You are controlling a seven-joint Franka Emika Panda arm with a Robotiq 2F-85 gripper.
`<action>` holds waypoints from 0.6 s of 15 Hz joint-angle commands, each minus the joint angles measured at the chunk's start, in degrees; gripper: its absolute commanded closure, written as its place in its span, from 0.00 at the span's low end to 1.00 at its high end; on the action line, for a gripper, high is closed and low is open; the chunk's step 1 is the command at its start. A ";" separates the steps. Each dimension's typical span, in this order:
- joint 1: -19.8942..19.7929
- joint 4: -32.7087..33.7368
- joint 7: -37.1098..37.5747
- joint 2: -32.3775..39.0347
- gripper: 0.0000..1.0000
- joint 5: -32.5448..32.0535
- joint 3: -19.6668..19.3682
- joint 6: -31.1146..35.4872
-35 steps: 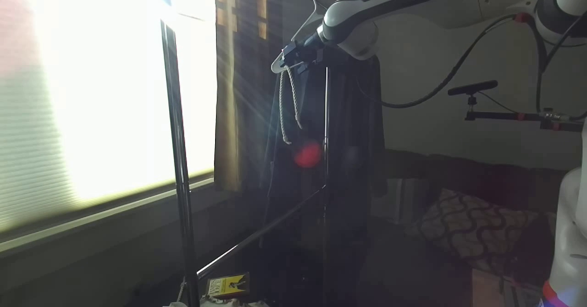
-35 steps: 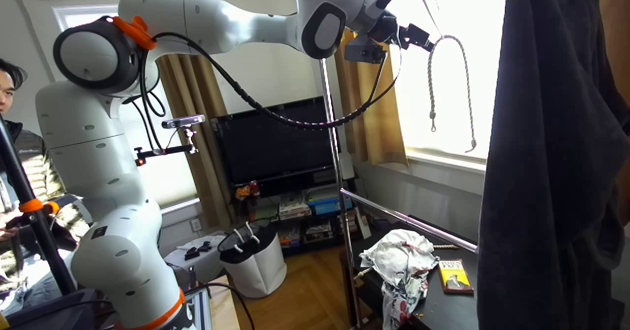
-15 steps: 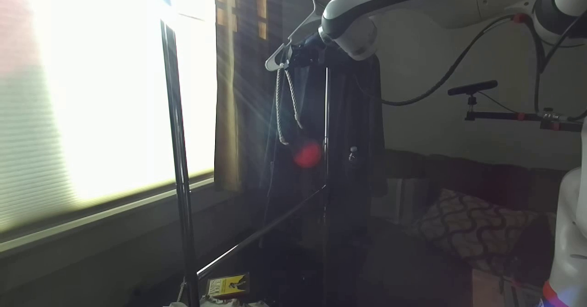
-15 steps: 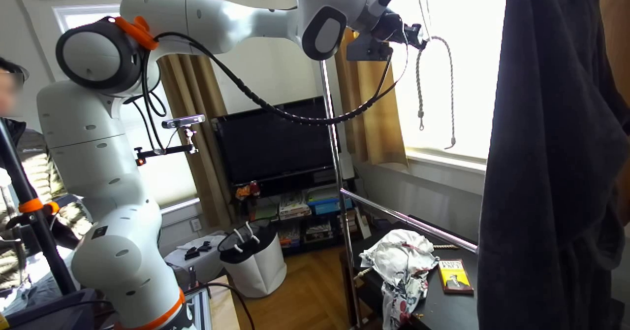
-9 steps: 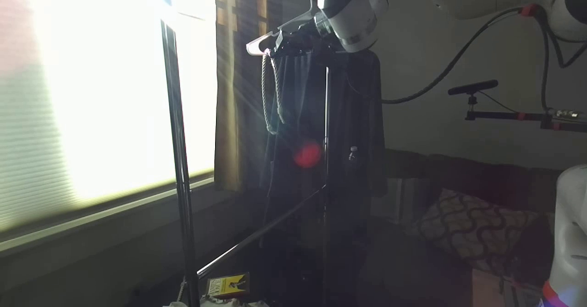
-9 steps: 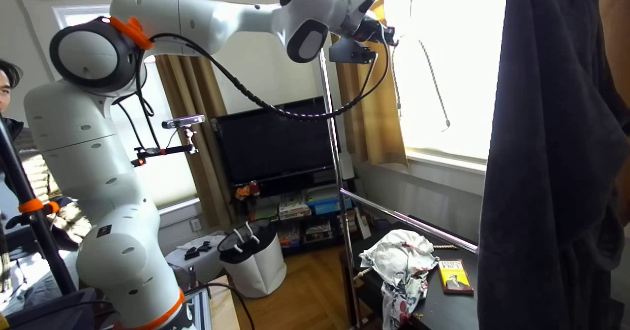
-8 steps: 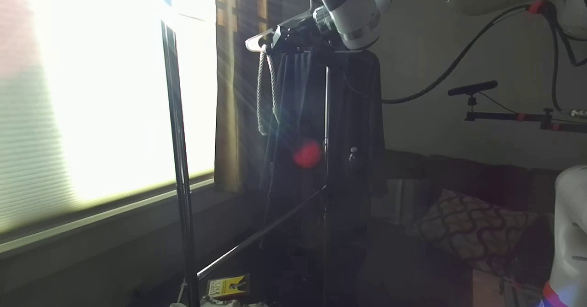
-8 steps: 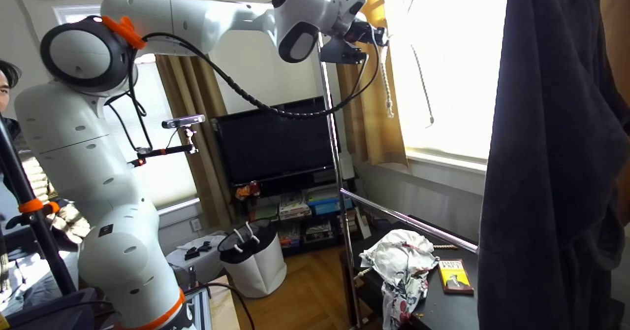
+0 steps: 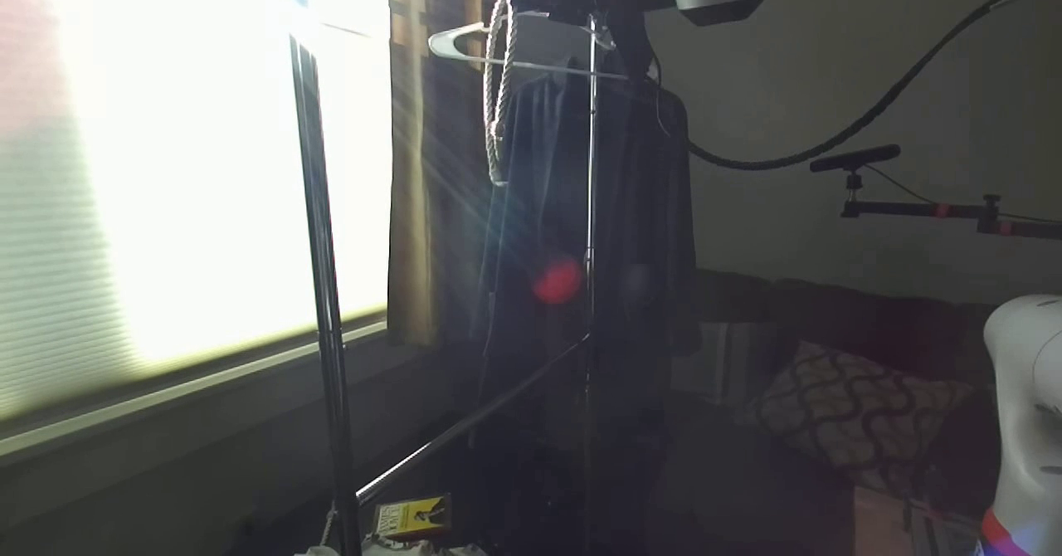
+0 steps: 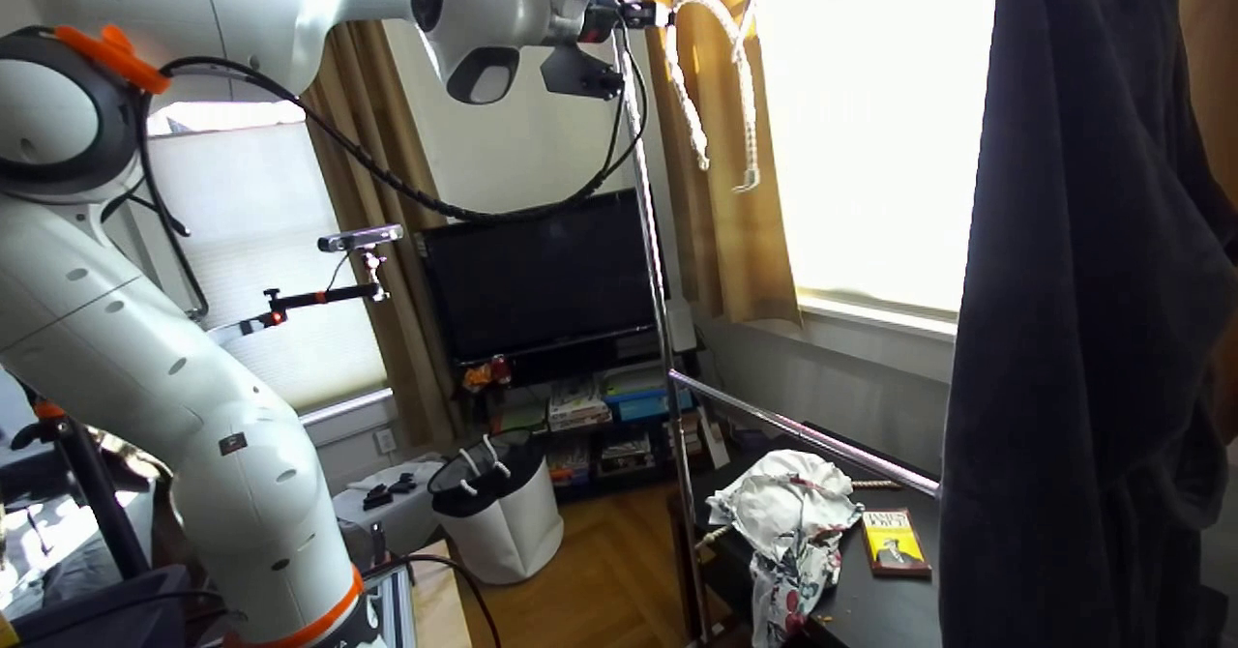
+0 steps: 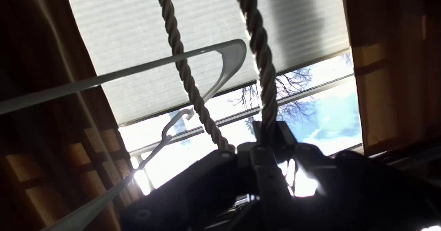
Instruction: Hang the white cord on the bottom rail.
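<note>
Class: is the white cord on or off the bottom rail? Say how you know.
Off. In both exterior views the white cord hangs from the hand, well above the bottom rail and not touching it.

Yellow-fronted rectangular book flat on black tabletop, crumpled white printed cloth just beside it. Long dark fabric garment hanging. Slim white plastic clothes hanger up high. Black-topped white fabric hamper on brown wooden floor.
</note>
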 commanded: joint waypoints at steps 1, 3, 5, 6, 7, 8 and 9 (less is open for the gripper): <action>0.69 -9.50 -2.00 -7.01 0.97 0.54 0.00 -1.96; 4.57 -11.81 -3.89 -9.63 0.97 3.07 -2.49 -3.86; 7.60 -12.77 -6.65 -11.91 0.97 4.61 -4.37 -2.36; 8.83 -12.82 -8.51 -13.15 0.97 4.78 -5.08 -1.01; 9.95 -12.66 -10.14 -14.28 0.97 4.77 -5.69 0.34; 10.99 -11.43 -12.04 -15.26 0.97 4.32 -6.09 2.63; 12.11 -10.06 -13.08 -15.67 0.97 3.81 -6.12 5.28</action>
